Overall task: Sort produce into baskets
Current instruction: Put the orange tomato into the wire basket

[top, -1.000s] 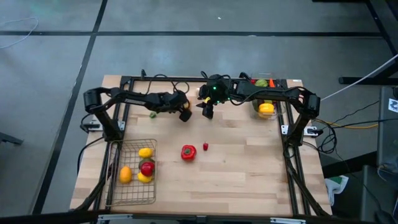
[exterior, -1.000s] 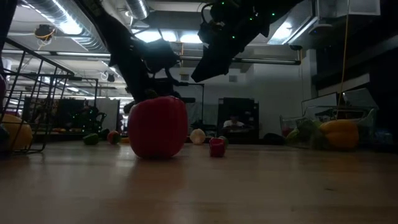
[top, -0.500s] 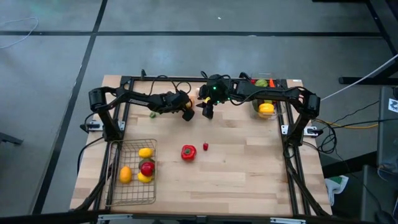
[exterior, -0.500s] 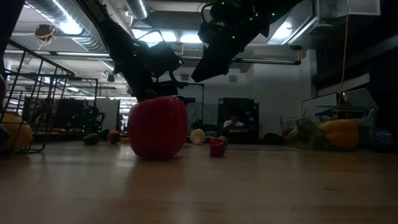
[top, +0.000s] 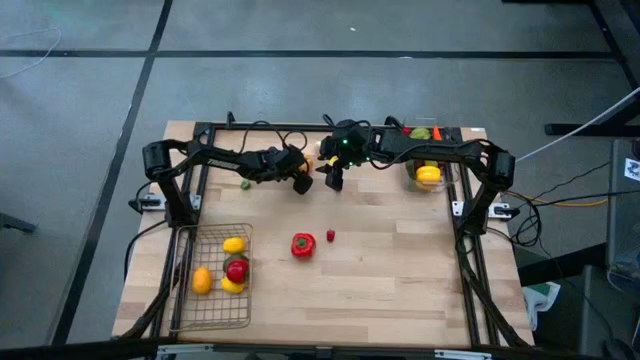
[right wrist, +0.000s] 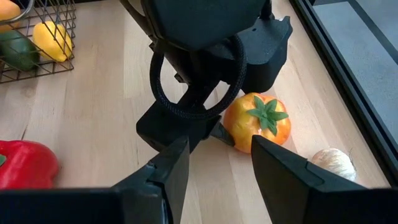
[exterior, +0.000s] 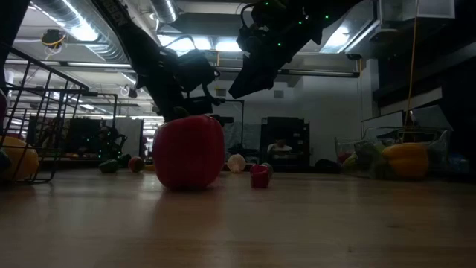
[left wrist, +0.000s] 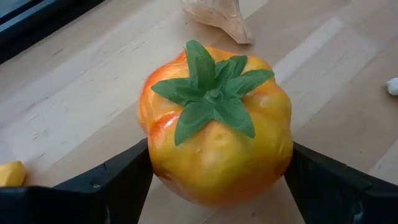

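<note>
— Tomato (left wrist: 214, 127)? Sits on the surface (top: 380, 270) at the far edge, between the left end effector (left wrist: 217, 174) fingers, which flank both sides.

— Gripped yet? Yes, by the left end effector. Right end effector (right wrist: 214, 165) hovers just beside, part-open, holding nothing.

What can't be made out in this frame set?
- High view: the orange tomato is hidden under the left gripper.
- High view: the clear bin contents are partly covered by the right arm.
</note>
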You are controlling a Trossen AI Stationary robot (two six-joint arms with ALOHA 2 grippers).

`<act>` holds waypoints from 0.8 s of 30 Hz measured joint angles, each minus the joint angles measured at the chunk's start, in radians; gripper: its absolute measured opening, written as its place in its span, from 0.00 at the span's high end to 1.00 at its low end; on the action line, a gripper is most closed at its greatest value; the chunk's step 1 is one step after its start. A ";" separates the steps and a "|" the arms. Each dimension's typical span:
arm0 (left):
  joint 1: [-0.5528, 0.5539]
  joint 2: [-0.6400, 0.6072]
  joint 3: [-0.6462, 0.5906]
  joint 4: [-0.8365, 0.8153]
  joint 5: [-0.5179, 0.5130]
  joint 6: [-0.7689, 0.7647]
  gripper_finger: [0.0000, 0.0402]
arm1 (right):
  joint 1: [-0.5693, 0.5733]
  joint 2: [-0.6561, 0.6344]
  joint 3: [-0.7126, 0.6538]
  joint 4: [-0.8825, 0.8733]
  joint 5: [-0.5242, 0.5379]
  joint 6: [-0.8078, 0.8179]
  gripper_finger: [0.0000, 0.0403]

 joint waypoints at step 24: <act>-0.223 -0.741 0.007 -0.665 0.168 -0.181 0.20 | 0.000 0.000 0.000 0.000 0.000 0.000 0.57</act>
